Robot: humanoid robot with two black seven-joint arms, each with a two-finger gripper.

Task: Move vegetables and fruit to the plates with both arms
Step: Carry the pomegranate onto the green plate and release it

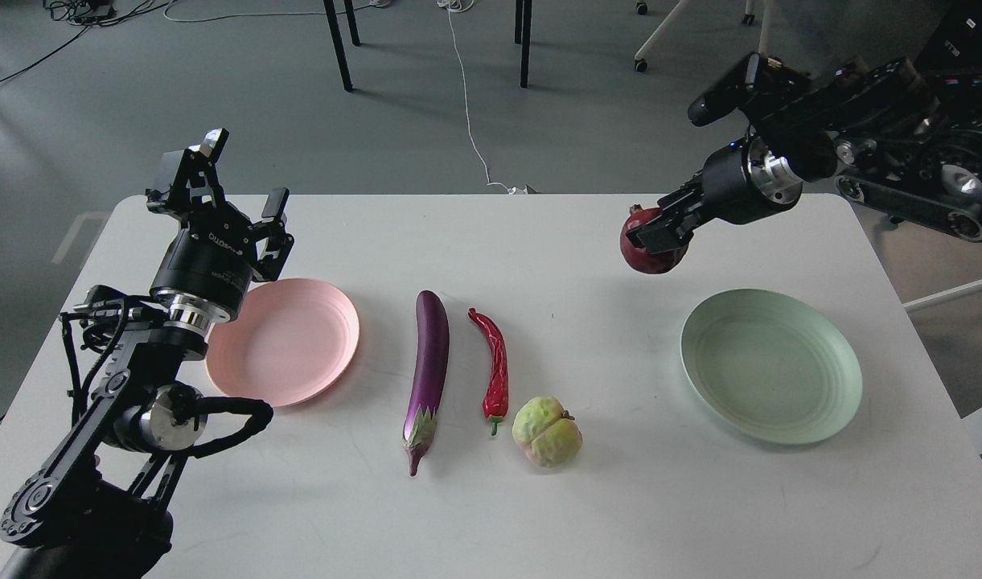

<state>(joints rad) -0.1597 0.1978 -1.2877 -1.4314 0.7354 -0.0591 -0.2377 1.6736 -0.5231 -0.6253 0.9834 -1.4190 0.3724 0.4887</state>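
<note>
A: Status?

B: My right claw (659,233) pinches the round dark red pomegranate (653,251) above the worktop (539,498), near the mint green plate (772,366). Left claw (233,193) spread, empty.

A: Handling?

B: Probably hard, smooth, rolls; hold across its widest part.

Left arm (129,378) comes up from the lower left, wrist bent upward. Left gripper (237,181) points up and away, fingers (209,149) spread wide, nothing between them. Right arm (885,137) enters from the upper right, reaching leftward and slightly down. Right gripper (655,233) is angled down-left, fingers clamped around the pomegranate (651,257), held up off the surface (603,498).
</note>
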